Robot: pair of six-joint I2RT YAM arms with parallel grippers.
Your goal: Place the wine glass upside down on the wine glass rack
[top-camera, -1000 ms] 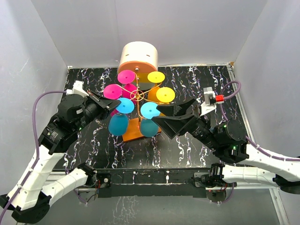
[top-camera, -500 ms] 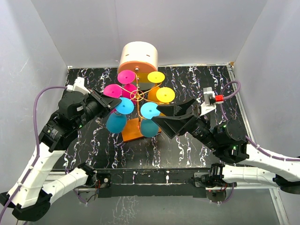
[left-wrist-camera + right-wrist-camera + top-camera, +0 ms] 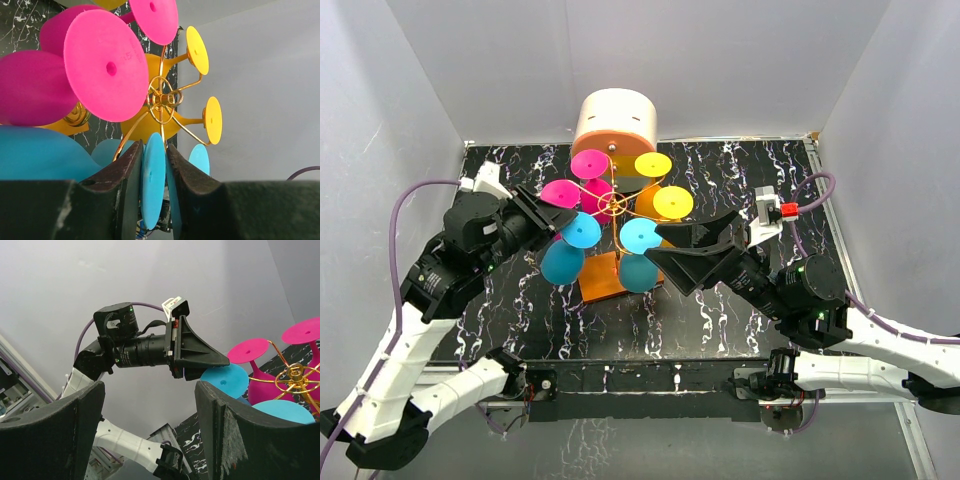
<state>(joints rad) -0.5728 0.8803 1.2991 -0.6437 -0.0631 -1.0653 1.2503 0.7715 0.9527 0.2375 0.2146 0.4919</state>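
Where glasses (image 3: pixel 672 203) half hide the rack (image 3: pixel 613 204), your left gripper (image 3: pixel 154 150) stands barely open around the foot of the blue glass (image 3: pixel 152 185); your right gripper (image 3: pixel 149 386) gapes empty.

Black, white-veined marble-look tabletop (image 3: pixel 670 320) between plain pale grey walls (image 3: pixel 740 60) on three sides, perhaps an enclosure's panels.

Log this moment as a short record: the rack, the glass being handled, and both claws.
rack: gold wire wine glass rack on an orange base, mid-table
load: six glasses upside down, two each of pink glasses, yellow glasses and blue
glass at hand: blue wine glass, on the rack's near-left arm, foot up
left claw: fingers flank that glass's foot, slightly parted
right claw: wide open, empty, right of the rack
behind rack: cream-and-orange cylinder
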